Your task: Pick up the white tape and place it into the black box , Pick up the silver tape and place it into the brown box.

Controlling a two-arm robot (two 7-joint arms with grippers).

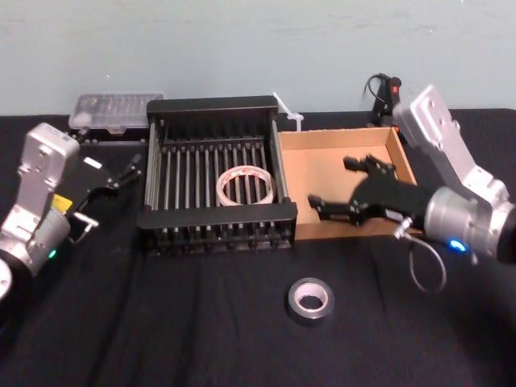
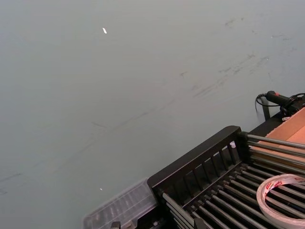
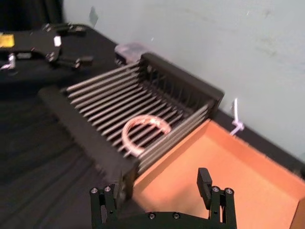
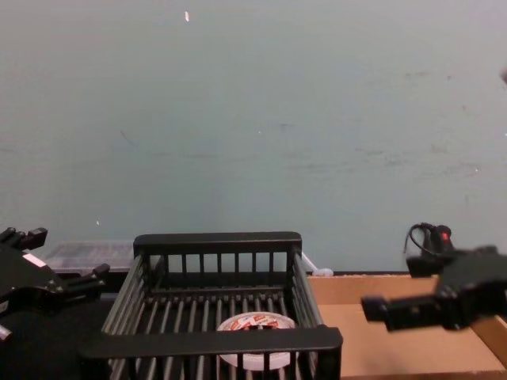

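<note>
**Right gripper spread and empty above the brown box, silver tape lying on the cloth**

Right gripper [image 1: 330,181] hovers over the near-left part of the brown box [image 1: 322,149], with its fingers spread wide and nothing between them. The silver tape [image 1: 310,300] lies flat on the black tablecloth [image 1: 161,322], in front of both boxes and well apart from the gripper.

We judge this roll to be light and stiff, so it should not bend under the pads. Its outer face looks smooth and may slip. One finger inside the pale core and one outside on the wall seems to us the safest hold, because the roll is thick enough for this.

The white tape [image 1: 245,185] rests on the bars inside the black box [image 1: 216,216], so that half looks done.

Between the gripper and the silver roll stands the low front wall of the brown box, and the black box corner is just beside it; we would lift over them. A thin cable loop [image 1: 427,270] hangs from the right wrist. A clear plastic case [image 1: 117,109] sits behind.

The left gripper [image 1: 109,181] is parked left of the black box, fingers apart.
</note>
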